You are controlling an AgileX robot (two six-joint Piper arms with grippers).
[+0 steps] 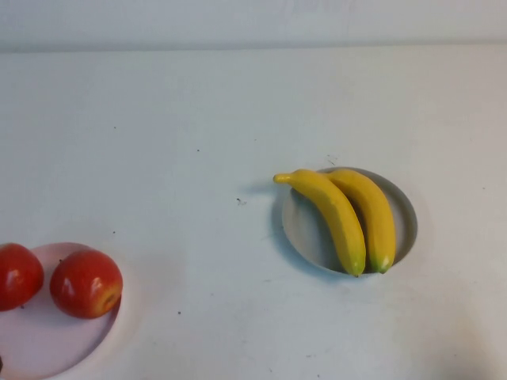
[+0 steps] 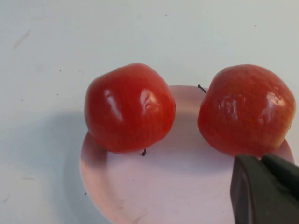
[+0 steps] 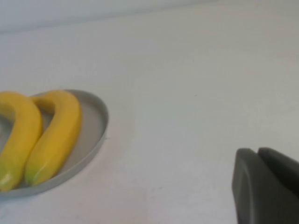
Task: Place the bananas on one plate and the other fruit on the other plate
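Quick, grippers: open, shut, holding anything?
Left gripper: shut, empty, above the pink plate beside the apples.
Right gripper: shut, empty, off beside the bananas.

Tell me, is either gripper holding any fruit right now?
Nothing is held. The left gripper is shut, empty, near the apples on the pink plate; the right gripper is shut, clear of the bananas.

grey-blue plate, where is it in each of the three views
High view: the grey-blue plate sits right of centre, holding both bananas.
Left wrist view: not in it; only the pink plate, two apples and the shut left gripper show.
Right wrist view: it lies at the left edge, the shut right gripper apart from it.
Shared landmark: the bananas lying side by side on it.
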